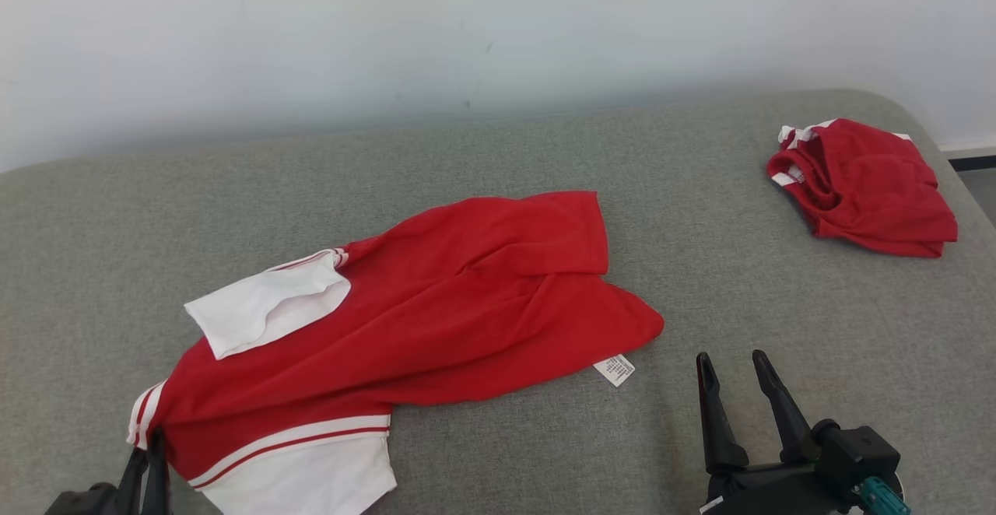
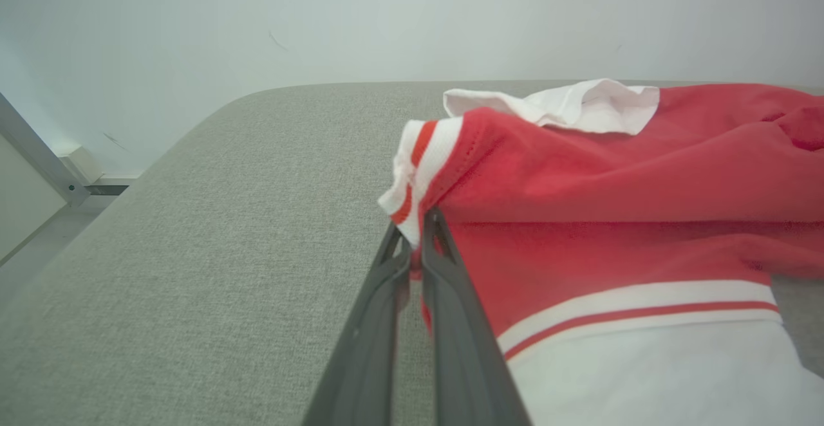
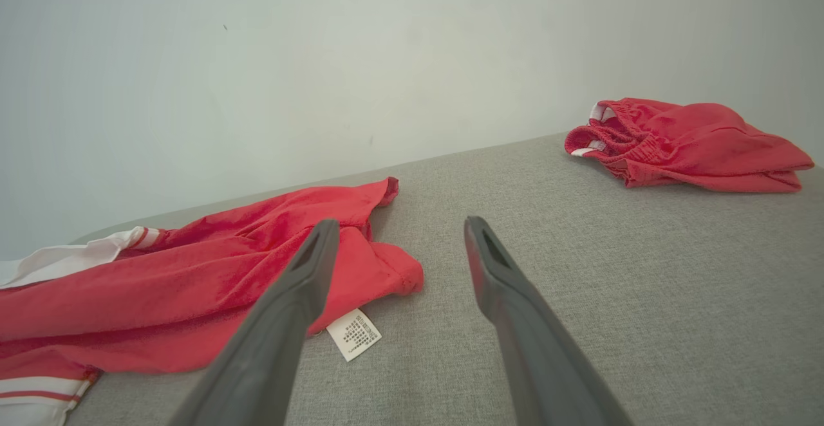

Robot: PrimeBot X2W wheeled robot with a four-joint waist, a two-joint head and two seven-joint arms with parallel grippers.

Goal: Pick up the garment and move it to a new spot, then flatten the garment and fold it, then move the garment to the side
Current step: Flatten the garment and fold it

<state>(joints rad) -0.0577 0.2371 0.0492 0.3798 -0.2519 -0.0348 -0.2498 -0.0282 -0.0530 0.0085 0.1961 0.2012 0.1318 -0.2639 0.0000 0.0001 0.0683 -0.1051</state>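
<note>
Where the left end effector [image 1: 156, 441] grips: at the lower left of the head view, its two dark fingers are pressed together on the striped cuff [image 1: 144, 414] of the garment [image 1: 467, 297], with fabric pinched between the tips.
Left wrist close-up: the cuff's red and white bands [image 2: 421, 162] bunch right at the closed tips of the left end effector [image 2: 417, 220].
Right end effector [image 1: 731, 359]: at the lower right, fingers spread wide, holding nothing, apart from the cloth.
Padded surface [image 1: 778, 305]: grey woven fabric with rounded corners, carrying everything.
Garment position: it lies crumpled across the left and middle of the surface, red with a white striped panel [image 1: 311, 476] nearest and a folded white piece [image 1: 264, 309] on top.
Care label [image 1: 615, 369]: white, it lies flat on the surface at the garment's right corner, near the right end effector's fingers.
Right wrist close-up: the label [image 3: 354, 334] shows just beside one finger of the right end effector [image 3: 400, 226].
Second red garment [image 1: 864, 188]: bunched at the far right, well apart.
Wall [image 1: 467, 33]: pale, behind the surface.
</note>
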